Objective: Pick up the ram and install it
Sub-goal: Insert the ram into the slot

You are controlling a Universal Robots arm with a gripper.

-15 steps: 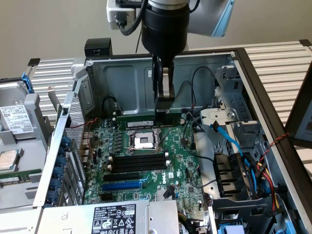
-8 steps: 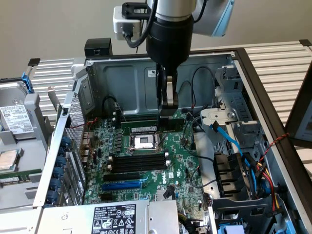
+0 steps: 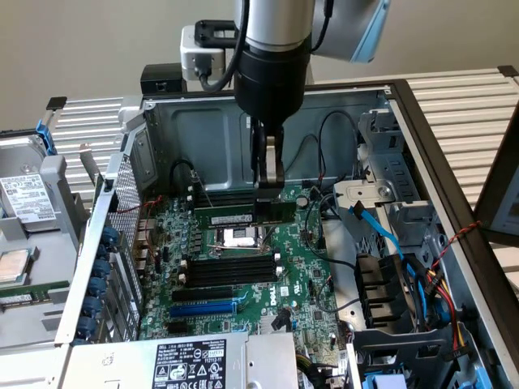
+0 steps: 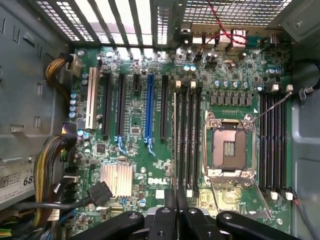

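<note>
The ram (image 3: pixel 233 217) is seen as a green strip on edge, held in the gripper above the board. The gripper (image 3: pixel 268 186) is closed on the ram, right of its middle in the exterior view, beside a black block (image 3: pixel 282 209). From the wrist view, the gripper (image 4: pixel 176 199) fingers are seen pressed together, with the ram clamped edge-on between them. On one side of the socket a near slot bank (image 3: pixel 231 267) is laid parallel to the ram, black with white end clips, and past it a blue slot (image 3: pixel 207 308) is set. In the wrist view the CPU socket (image 4: pixel 226 147) is flanked by the far slot bank (image 4: pixel 274 145) and the near slot bank (image 4: pixel 187 140), with the blue slot (image 4: pixel 149 107) and a silver heatsink (image 4: pixel 116 179) further along. A blue cable (image 3: pixel 381 231) is routed by the drive bay at the exterior view's right. A hard drive (image 3: pixel 28 198) is laid outside the case at the exterior view's left.
</note>
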